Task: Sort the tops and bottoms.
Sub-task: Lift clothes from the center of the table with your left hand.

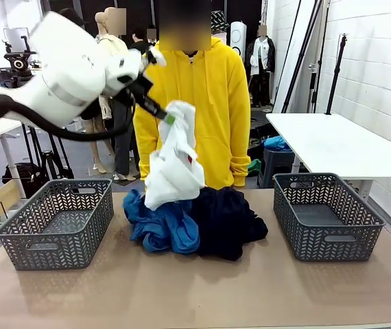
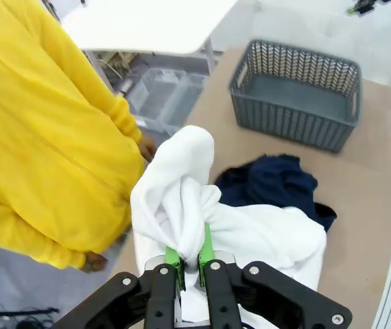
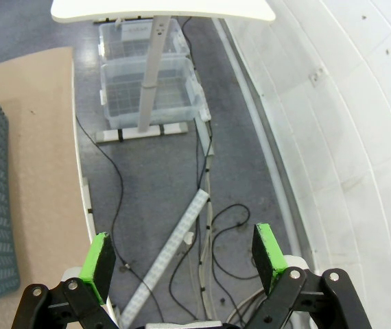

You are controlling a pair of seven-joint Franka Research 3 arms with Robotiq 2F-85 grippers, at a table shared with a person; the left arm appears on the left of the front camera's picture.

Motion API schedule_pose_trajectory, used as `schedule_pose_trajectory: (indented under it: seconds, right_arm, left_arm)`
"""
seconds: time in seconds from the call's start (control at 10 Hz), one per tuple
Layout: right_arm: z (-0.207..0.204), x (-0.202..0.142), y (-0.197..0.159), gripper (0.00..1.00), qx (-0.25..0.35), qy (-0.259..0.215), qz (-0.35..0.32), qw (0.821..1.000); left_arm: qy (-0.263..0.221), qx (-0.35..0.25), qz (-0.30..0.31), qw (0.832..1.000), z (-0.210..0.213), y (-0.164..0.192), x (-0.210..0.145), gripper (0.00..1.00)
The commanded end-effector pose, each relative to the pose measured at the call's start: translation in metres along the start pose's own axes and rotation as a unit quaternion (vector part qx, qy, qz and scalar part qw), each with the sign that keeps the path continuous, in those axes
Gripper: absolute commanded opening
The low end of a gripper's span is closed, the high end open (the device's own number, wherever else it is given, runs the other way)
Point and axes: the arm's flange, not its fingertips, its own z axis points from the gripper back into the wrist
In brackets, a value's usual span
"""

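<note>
Closest to me is the brown bench point(image 1: 195, 295), and it is the biggest thing I see. Behind it, at the far side, stands a person point(image 1: 209, 103) in a yellow hoodie with both arms down. My big white left arm point(image 1: 65, 75) comes in from the left, up high, and reaches toward the middle. Two grey baskets sit on the bench, the left basket point(image 1: 65, 240) at one end and the right basket point(image 1: 326, 236) at the other, well apart. Between them lies a heap of clothes. The dark navy bottoms point(image 1: 226, 219) make up the right part of the heap, and I cannot tell one from the other. The blue top point(image 1: 161, 226) lies bunched on the left part, touching the bottoms. The white top point(image 1: 175, 164) hangs in the air over the heap, in front of the person. Its low end reaches down to the blue top, but I cannot tell if it touches. My left claw point(image 2: 190, 257) is pinched tight on a fold at the very top of the white top, with the green pads nearly together. My right claw point(image 3: 184, 257) is spread wide with nothing in it, off past the bench edge, over a grey floor point(image 3: 154, 171) with black cables point(image 3: 212, 226).
</note>
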Motion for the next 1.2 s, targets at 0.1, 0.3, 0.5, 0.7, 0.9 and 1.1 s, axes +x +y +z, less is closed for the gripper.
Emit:
schedule_pose_trajectory:
  seconds: [0.1,0.3,0.5,0.7,0.9,1.1]
  right_arm:
    - [0.001,-0.001,-0.002,1.00,0.001,0.003,0.001,1.000]
    - [0.001,-0.001,-0.002,1.00,0.001,0.003,0.001,1.000]
    - [0.001,-0.001,-0.002,1.00,0.001,0.003,0.001,1.000]
    - [0.001,-0.001,-0.002,1.00,0.001,0.003,0.001,1.000]
    - [0.001,-0.001,-0.002,1.00,0.001,0.003,0.001,1.000]
    - [0.001,-0.001,-0.002,1.00,0.001,0.003,0.001,1.000]
  left_arm:
    - [-0.037,0.051,-0.055,0.997,0.062,0.008,0.077,0.00]
    - [-0.072,0.073,-0.054,0.993,0.105,0.009,0.127,0.00]
    - [-0.096,0.113,-0.058,0.987,0.147,0.003,0.175,0.00]
    - [-0.140,0.124,-0.049,0.981,0.200,-0.007,0.217,0.00]
    - [-0.176,0.143,-0.049,0.973,0.243,-0.025,0.246,0.00]
    - [-0.200,0.173,-0.049,0.963,0.294,-0.048,0.275,0.00]
